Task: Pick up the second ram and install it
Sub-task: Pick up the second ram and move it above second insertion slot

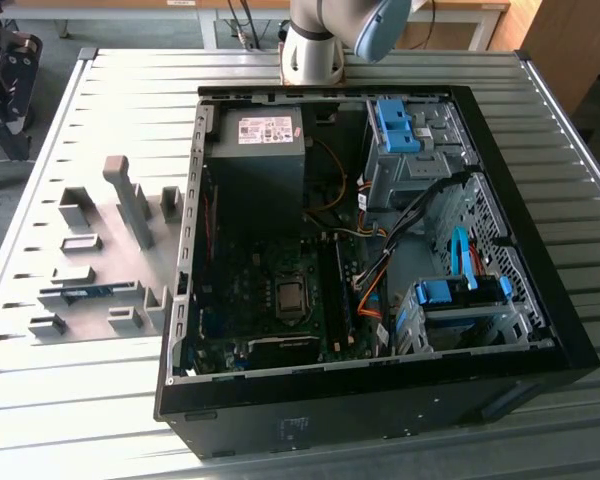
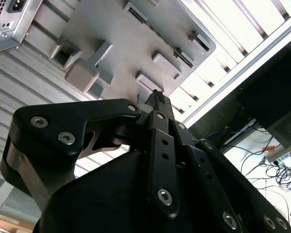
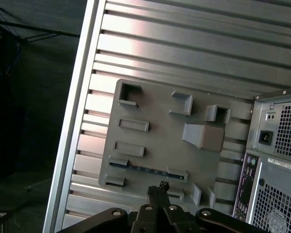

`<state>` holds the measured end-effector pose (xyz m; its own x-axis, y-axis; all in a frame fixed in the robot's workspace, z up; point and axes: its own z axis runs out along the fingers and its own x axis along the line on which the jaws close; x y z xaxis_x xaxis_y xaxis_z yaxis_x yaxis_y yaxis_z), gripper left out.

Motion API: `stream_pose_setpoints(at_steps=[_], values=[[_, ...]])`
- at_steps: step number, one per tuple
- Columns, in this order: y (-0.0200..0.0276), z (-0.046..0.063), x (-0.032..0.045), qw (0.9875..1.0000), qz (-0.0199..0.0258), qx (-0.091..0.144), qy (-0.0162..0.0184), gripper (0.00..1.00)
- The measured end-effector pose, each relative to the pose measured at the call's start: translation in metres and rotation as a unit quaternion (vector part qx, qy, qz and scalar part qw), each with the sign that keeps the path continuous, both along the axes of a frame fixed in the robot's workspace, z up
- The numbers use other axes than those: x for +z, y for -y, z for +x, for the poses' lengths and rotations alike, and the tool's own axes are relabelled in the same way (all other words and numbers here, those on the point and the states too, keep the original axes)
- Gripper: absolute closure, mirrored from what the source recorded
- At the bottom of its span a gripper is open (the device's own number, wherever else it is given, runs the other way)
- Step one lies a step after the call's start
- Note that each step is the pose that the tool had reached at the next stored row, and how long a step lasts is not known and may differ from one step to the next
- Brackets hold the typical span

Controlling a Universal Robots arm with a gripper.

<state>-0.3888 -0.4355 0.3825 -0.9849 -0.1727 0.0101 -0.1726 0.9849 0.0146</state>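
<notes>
While second ram point(image 3: 145, 169) lies in grey fixture point(image 3: 160, 141) | gripper point(image 3: 157, 187) clear of it | closed, empty

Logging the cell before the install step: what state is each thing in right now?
second ram: sitting in a slot of the fixture plate, not gripped.
claw: shut, holding nothing, clear of the ram.
computer case: lying on its side, side panel off, interior exposed.
</notes>
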Motion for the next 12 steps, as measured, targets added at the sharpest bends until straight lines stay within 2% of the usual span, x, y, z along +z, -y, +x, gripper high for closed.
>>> stream_pose_setpoints(at_steps=[3,12], values=[[0.0012,0.0000,0.0000,1.0000,0.0013,0.000,0.0000,0.89],[0.0013,0.0000,0.0000,1.0000,0.0014,0.000,0.0000,0.89]])
